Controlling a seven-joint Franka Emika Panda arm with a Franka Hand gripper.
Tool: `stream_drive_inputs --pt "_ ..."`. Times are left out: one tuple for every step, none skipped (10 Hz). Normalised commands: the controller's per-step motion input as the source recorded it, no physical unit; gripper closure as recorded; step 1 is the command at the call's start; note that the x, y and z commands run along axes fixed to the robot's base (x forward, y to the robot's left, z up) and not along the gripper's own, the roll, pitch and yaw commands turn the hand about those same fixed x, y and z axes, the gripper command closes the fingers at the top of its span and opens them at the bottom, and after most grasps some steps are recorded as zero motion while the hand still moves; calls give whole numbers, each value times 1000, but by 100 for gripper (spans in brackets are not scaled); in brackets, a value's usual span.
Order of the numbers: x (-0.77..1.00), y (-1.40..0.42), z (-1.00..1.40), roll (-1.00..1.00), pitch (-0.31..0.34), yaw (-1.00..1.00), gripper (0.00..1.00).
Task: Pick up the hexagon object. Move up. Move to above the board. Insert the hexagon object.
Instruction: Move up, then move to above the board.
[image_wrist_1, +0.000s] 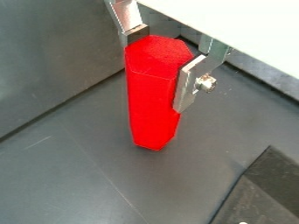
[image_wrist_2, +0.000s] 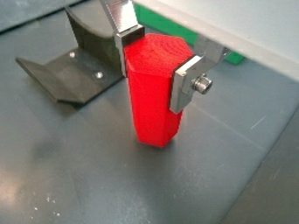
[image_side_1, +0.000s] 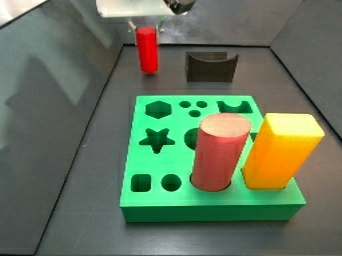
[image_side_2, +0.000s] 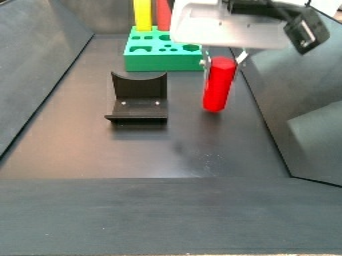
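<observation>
Near the top of a side view, the gripper (image_side_1: 147, 28) clamps the upright hexagon object (image_side_1: 147, 50); lifting it comes next, toward the board (image_side_1: 207, 205).

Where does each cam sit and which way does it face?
Wrist views: on the arm, looking down at the end effector around the slim red faceted hexagon object; silver fingers show.
Side views: one behind the green slab board, one opposite it, board far.
Shared: hexagon object, end effector.
</observation>
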Motion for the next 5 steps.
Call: stream_drive_inputs --pt "-17 -52 711 2 37 -37 100" --pt "-13 -24 535 20 49 -30 100" --pt "-10 -6 329 38 51 -23 100" --pt "-10 2 219 47 54 -21 100" --pt "-353 -2 1000 -184 -181 -192 100"
